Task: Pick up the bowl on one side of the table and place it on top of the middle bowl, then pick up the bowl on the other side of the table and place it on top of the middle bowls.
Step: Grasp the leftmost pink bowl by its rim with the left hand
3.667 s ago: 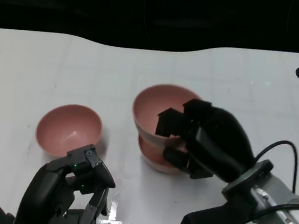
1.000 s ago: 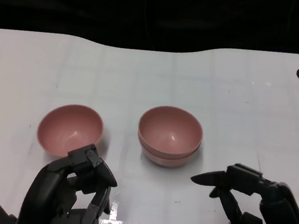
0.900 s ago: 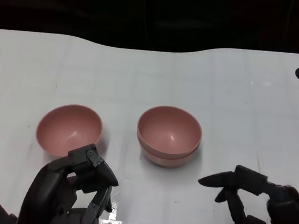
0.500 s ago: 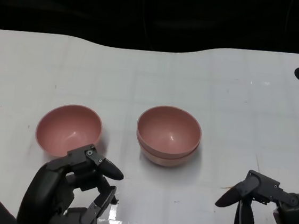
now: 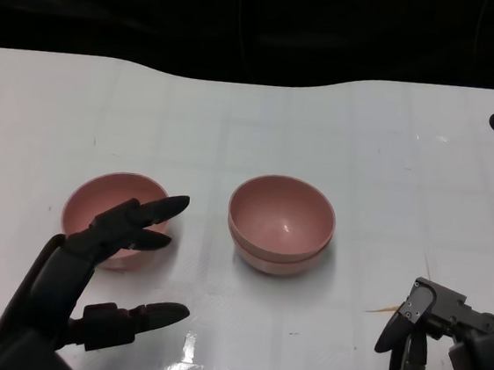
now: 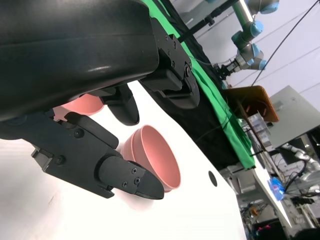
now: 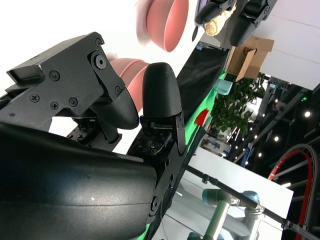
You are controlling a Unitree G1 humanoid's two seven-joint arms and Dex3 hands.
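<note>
A wide stretch of bare white bench (image 5: 341,133) is left open behind both bowls, up to the dark far edge. Between the single pink plastic bowl (image 5: 103,210) on the left and the stack of two pink bowls (image 5: 281,224) in the middle, a clear lane of bench is seen. The single bowl's near rim is overlapped by the spread fingers of the black left hand (image 5: 100,280). To the right of the stack the surface lies free as far as the black right hand (image 5: 442,351), which is kept low at the near edge, well apart from the stack.
</note>
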